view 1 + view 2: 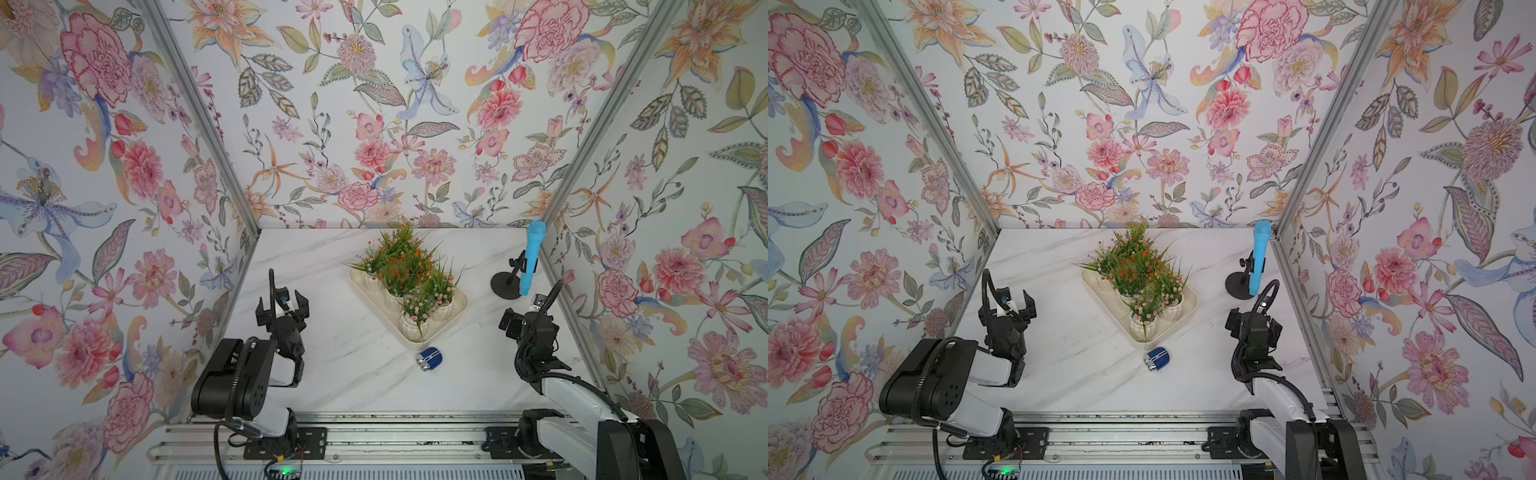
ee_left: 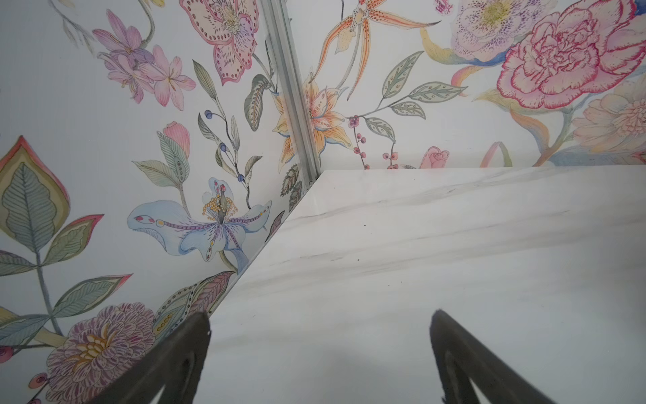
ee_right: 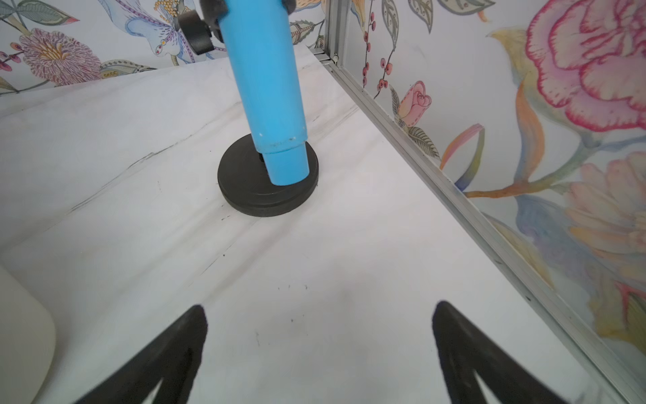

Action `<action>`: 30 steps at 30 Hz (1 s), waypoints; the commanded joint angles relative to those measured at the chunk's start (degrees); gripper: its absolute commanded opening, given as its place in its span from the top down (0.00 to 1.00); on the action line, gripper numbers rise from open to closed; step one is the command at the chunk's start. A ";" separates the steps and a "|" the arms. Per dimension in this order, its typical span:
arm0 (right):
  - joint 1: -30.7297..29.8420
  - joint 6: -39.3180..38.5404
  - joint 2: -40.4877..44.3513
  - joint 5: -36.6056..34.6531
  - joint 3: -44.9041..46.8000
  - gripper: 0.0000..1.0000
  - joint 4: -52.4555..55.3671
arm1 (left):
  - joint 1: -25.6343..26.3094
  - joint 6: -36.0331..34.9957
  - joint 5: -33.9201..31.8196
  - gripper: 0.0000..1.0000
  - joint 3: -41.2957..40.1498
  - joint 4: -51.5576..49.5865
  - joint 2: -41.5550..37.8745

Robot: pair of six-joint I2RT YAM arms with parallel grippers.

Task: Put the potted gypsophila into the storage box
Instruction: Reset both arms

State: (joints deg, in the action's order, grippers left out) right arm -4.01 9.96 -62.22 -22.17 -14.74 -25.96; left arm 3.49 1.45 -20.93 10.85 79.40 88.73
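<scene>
- Both top views look steeply down from high at the near side onto the whole marble table and three flowered walls, almost identically.
- The left wrist view sits low over the table, facing a corner post.
- The right wrist view closely faces the blue microphone, the storage box at its lower left edge; both top views show both.

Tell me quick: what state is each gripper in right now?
Left gripper: open, holding nothing.
Right gripper: open, holding nothing.
</scene>
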 commanded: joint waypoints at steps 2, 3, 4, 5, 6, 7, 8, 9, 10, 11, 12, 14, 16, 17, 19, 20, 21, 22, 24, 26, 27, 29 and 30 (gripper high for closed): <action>0.49 -2.35 -6.96 2.25 0.98 0.00 -17.15 | -0.32 0.30 0.97 0.00 -0.40 4.72 0.48; 0.49 -2.91 -8.25 2.92 0.17 0.00 -17.55 | -0.39 0.30 0.98 0.00 -0.41 4.71 0.53; 0.45 -3.75 -9.77 4.50 -0.29 0.00 -19.37 | -0.33 0.30 0.93 0.00 -0.43 4.69 0.53; 0.49 -4.27 -11.30 5.08 -0.56 0.00 -21.46 | -0.30 0.30 0.92 0.00 -0.44 4.72 0.53; 0.62 -4.54 -12.72 6.28 -1.14 0.00 -22.78 | -0.34 0.30 0.92 0.00 -0.45 4.74 0.54; 0.84 -5.56 -14.23 7.69 -2.04 0.00 -23.58 | -0.37 0.30 0.93 0.00 -0.40 4.72 0.49; 0.93 -6.77 -15.26 8.42 -3.13 0.00 -22.88 | -0.30 0.29 0.97 0.00 -0.40 4.72 0.48; 0.93 -8.29 -16.28 9.66 -4.04 0.00 -22.83 | -0.37 0.30 0.98 0.00 -0.47 4.72 0.48; 0.93 -9.53 -17.42 10.48 -4.58 0.00 -23.79 | -0.34 0.30 0.92 0.00 -0.47 4.72 0.51; 0.93 -10.27 -18.33 11.14 -4.85 0.00 -24.57 | -0.43 0.30 0.94 0.00 -0.42 4.72 0.48; 1.02 -10.65 -19.70 11.26 -4.77 0.00 -26.56 | -0.33 0.30 0.97 0.00 -0.40 4.72 0.48; 1.11 -10.58 -22.79 11.09 -4.54 0.00 -29.57 | -0.38 0.30 0.91 0.00 -0.44 4.72 0.48; 0.91 -11.11 -24.76 11.13 -3.41 0.00 -33.89 | -0.33 0.30 0.93 0.00 -0.51 4.72 0.48; 0.93 -10.74 -24.05 11.12 -3.17 0.00 -32.78 | -0.32 0.30 0.97 0.00 -0.40 4.72 0.52; 1.02 -10.85 -26.24 11.32 -1.38 0.00 -38.57 | -0.35 0.30 0.91 0.00 -0.42 4.73 0.49; 1.02 -11.33 -27.51 11.23 -1.05 0.00 -41.46 | -0.30 0.30 0.97 0.00 -0.44 4.72 0.50; 1.10 -10.68 -26.21 11.58 -1.60 0.00 -37.71 | -0.37 0.30 0.98 0.00 -0.40 4.72 0.49; 1.47 -10.40 -25.55 12.60 -1.92 0.00 -36.08 | -0.38 0.30 0.98 0.00 -0.41 4.67 0.49; 1.90 -10.61 -26.86 13.20 -1.39 0.00 -39.36 | -0.36 0.28 0.92 0.00 -0.40 4.71 0.48; 1.98 -10.38 -26.04 13.34 -1.88 0.00 -36.84 | -0.39 0.30 0.91 0.00 -0.40 4.63 0.56; 1.90 -10.35 -26.34 13.19 -1.73 0.00 -37.74 | -0.34 0.30 0.93 0.00 -0.36 4.57 0.56; 1.90 -10.40 -26.29 13.17 -1.91 0.00 -37.41 | -0.33 0.30 0.97 0.00 -0.23 4.45 0.49; 1.90 -10.38 -26.27 13.21 -1.87 0.00 -37.37 | -0.37 0.30 0.97 0.00 -0.33 4.45 0.51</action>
State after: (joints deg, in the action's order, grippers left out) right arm -2.37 0.60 -88.29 -9.76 -16.91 -59.96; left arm 3.49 1.45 -20.91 10.85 79.79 88.73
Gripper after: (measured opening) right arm 0.999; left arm 0.996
